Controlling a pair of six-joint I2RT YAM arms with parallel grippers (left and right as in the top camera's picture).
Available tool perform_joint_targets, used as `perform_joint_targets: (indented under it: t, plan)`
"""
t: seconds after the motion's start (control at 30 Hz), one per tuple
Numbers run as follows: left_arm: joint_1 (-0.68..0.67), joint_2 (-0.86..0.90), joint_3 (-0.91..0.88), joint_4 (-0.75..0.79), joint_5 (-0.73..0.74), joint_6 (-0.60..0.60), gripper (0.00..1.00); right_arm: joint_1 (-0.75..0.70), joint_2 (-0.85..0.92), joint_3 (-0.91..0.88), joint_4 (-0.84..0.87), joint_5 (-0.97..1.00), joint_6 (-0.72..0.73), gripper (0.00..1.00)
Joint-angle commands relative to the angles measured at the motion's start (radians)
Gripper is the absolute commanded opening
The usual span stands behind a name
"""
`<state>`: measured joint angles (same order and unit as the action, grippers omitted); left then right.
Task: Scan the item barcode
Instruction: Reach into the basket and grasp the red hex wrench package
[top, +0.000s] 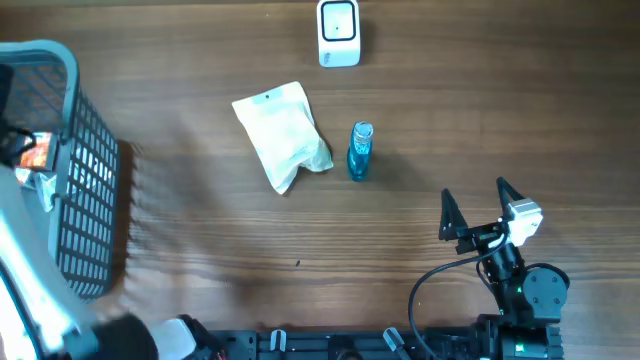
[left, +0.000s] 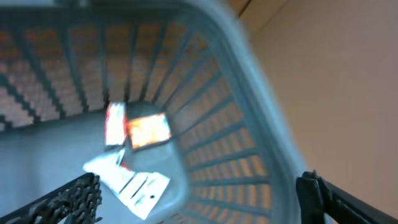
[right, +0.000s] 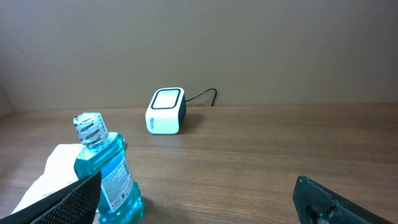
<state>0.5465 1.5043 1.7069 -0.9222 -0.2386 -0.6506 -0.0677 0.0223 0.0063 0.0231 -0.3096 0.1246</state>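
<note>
The bottle (top: 360, 152) stands upright on the table (top: 500, 100) just beside the pouch (top: 283, 135). Right jaws gape empty, facing it; left jaws gape over the basket (top: 70, 70). It looks light, stiff and slick, so grip mid-body.

Soft, even light covers the wooden bench (top: 480, 120), casting only faint shadows; the left wrist view of the basket (left: 250, 67) is smeared by motion blur, while the right wrist view is sharp.
</note>
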Motion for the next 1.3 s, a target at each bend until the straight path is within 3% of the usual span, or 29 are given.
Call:
perform_joint_targets:
  t: [0.0,0.17,0.43,0.77,1.0,1.23,1.27]
  plan:
    - [0.042,0.14,0.014,-0.073,-0.004,-0.126,1.0,0.003,-0.005,-0.001,0.002,0.006,-0.017,1.0]
    - [0.101,0.265,0.013,-0.101,0.12,-0.155,1.0,0.003,-0.005,-0.001,0.002,0.006,-0.017,1.0]
    - [0.102,0.422,0.012,-0.19,0.126,-0.282,1.0,0.003,-0.005,-0.001,0.002,0.006,-0.017,1.0]
    - [0.101,0.555,0.012,-0.117,0.101,-0.288,1.0,0.003,-0.005,-0.001,0.002,0.006,-0.017,1.0]
    - [0.101,0.651,-0.001,-0.072,0.119,-0.22,1.0,0.003,-0.005,-0.001,0.002,0.006,-0.017,1.0]
    - [0.101,0.654,-0.08,-0.003,0.174,-0.22,1.0,0.003,-0.005,-0.001,0.002,0.006,-0.018,1.0]
    - [0.102,0.654,-0.08,-0.001,0.174,-0.216,0.92,0.003,-0.005,-0.001,0.002,0.006,-0.017,1.0]
